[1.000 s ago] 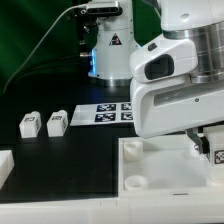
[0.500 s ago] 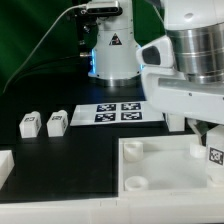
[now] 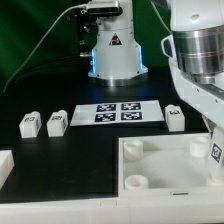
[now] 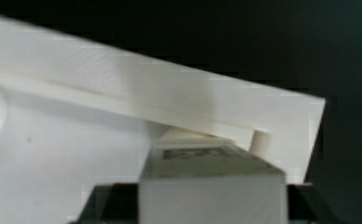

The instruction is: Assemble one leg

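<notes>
My gripper [image 4: 204, 208] is shut on a leg [image 4: 204, 180], a small white block gripped between the two dark fingers [image 4: 110, 205]. In the exterior view this leg [image 3: 216, 152], with its tag showing, stands at the near right corner of the large white panel [image 3: 165, 170], under my arm [image 3: 200, 60]. In the wrist view the panel's wall [image 4: 142, 85] is right in front of the leg. Three more legs stand on the black table: two at the exterior view's left [image 3: 29, 123] [image 3: 56, 122] and one at the right [image 3: 175, 117].
The marker board [image 3: 120, 112] lies behind the panel, between the loose legs. The robot base [image 3: 110, 50] stands at the back. A white part [image 3: 5, 165] shows at the exterior view's left edge.
My arm has swung toward the exterior view's right, uncovering the leg beside the marker board. The held leg stays at the panel's right corner.
</notes>
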Tool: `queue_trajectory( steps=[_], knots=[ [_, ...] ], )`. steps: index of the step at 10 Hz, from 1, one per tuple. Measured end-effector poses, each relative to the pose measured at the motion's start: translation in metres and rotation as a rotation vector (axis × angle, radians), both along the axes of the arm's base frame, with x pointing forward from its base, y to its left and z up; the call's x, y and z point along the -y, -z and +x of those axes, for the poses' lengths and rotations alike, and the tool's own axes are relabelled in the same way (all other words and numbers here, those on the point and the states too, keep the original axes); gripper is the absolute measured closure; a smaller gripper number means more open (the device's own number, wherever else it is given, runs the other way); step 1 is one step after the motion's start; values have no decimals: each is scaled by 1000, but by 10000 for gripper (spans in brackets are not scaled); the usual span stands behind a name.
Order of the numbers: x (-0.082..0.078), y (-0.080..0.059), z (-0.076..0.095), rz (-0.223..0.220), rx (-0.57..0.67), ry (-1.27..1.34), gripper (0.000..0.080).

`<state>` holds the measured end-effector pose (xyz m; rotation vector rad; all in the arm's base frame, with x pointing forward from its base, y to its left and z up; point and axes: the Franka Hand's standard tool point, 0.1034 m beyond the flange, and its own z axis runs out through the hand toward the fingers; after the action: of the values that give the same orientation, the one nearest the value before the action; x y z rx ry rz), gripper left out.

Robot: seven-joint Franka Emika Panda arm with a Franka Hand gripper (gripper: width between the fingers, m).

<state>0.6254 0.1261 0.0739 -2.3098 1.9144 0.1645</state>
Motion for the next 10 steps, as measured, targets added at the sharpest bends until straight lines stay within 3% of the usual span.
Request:
queue_trajectory(
  steps=[1,2,3,5,6,8,9,10],
  knots=[
    [10,3,8,27,67,151,502],
    [14,3,3,60,124,260,502],
    [10,3,0,61,118,233,502],
    [10,4,1,60,119,225,264],
    [10,4,0,55,131,163,182],
    [4,7,-7,58,94,19,157],
    [-3,4,-10,18,79,-241,157],
    [-2,3,-6,14,112,-322,151]
  ],
)
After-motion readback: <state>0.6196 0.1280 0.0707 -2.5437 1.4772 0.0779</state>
